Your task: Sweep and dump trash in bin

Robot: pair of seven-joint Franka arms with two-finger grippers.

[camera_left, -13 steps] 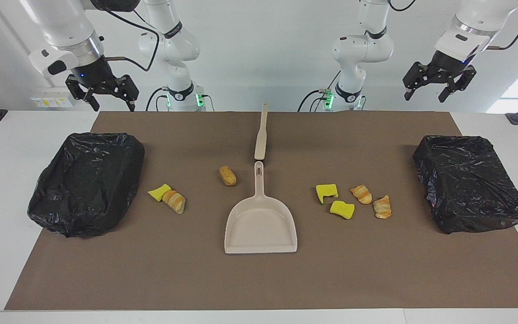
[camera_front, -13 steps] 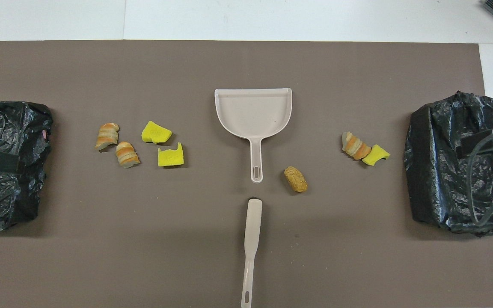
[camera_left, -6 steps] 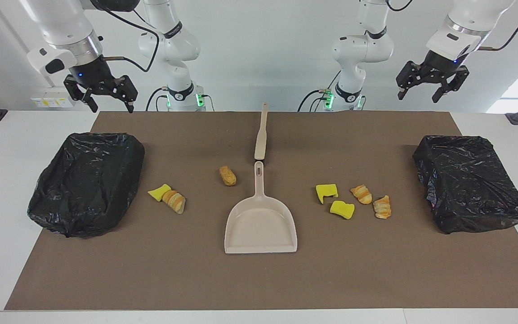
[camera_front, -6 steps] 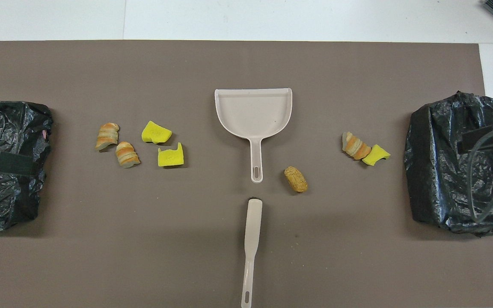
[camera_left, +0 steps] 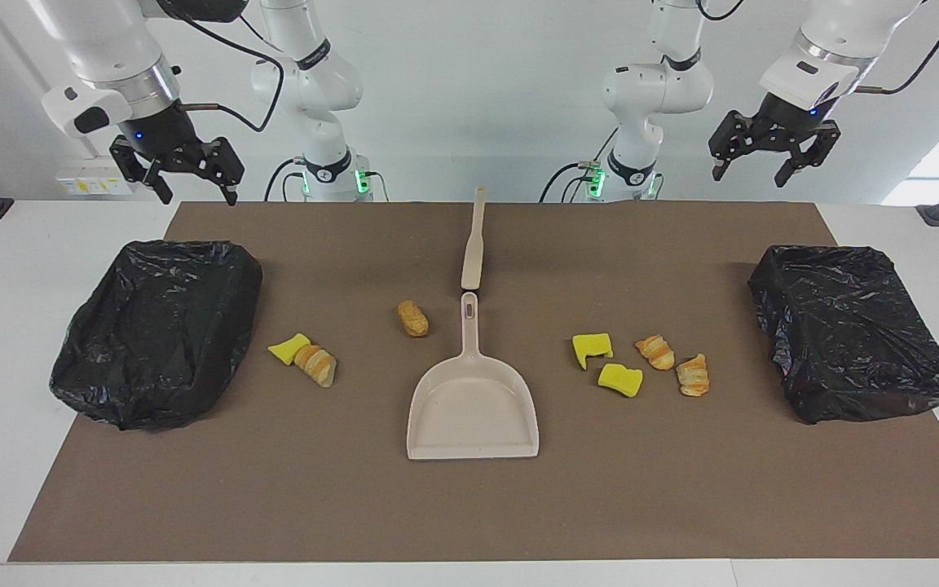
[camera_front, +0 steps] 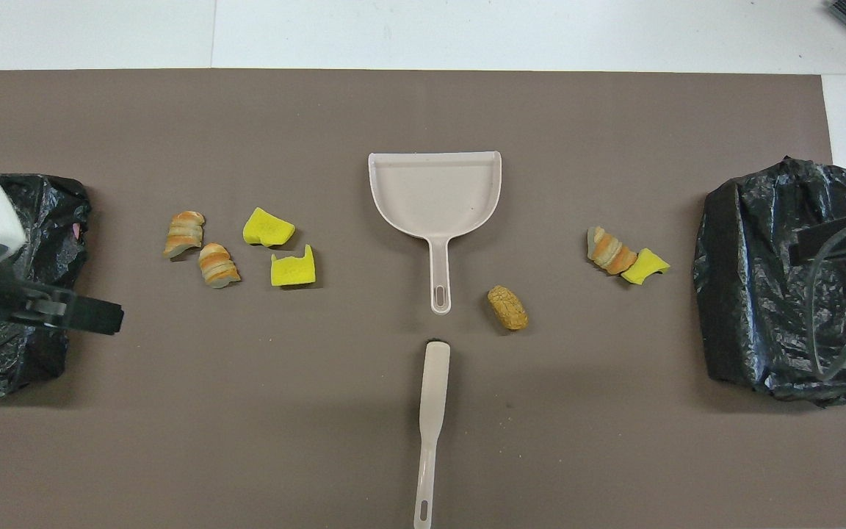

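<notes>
We are looking at two bag-lined black bins, the largest things here: one [camera_left: 156, 330] at the middle left of the facing view and one [camera_left: 853, 330] at the middle right, their plastic looking thin, crinkly and likely to sag under a dumped load. Next in size is one beige dustpan [camera_left: 473, 412] at lower centre, probably light and stiff, and we are judging its slim handle, pointing up the frame, to be the place to take hold. One beige brush [camera_left: 474, 240] is lying just above that handle in line with it, also rigid-looking and best taken at its narrow upper shaft. The trash is lying in the middle band of the frame and we are counting seven pieces: three yellow sponge chunks [camera_left: 592, 348], soft and squashy, so they may spring or tumble when swept; three striped croissant pieces [camera_left: 316, 364]; and one peanut, all seeming light and apt to roll. Both grippers are hanging empty with fingers spread: the right gripper [camera_left: 188, 183] at upper left above the mat's corner, the left gripper [camera_left: 751, 163] at upper right.
</notes>
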